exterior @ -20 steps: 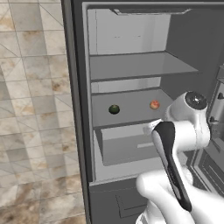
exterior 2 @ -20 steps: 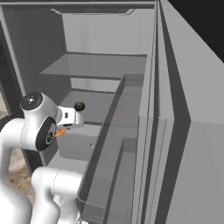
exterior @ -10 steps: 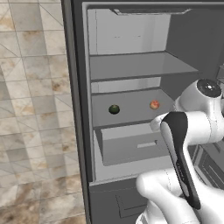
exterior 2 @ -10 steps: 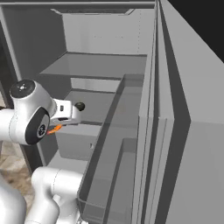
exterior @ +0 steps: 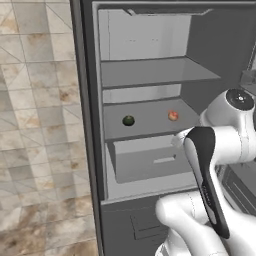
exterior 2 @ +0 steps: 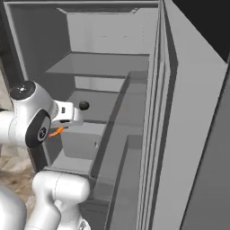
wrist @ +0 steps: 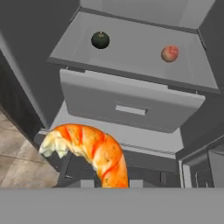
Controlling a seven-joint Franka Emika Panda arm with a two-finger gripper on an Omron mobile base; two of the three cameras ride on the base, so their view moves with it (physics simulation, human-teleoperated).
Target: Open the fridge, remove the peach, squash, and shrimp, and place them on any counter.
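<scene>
Fridge: tall dark grey fridge (exterior: 90,150) stands open, pale grey shelves and drawer on show.
Gripper: the two-finger gripper (exterior 2: 74,116) is clenched on a curved orange shrimp (wrist: 94,151), held out in front of the drawer (clear of the shelves).
Shelf above drawer: dark green round squash (exterior: 128,120) at left, tan-orange round peach (exterior: 173,116) well apart at right.

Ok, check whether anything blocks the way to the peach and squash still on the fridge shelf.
Nothing visible does: the peach and squash sit apart on the open shelf above the drawer. The gripper, though, already holds the shrimp.
</scene>
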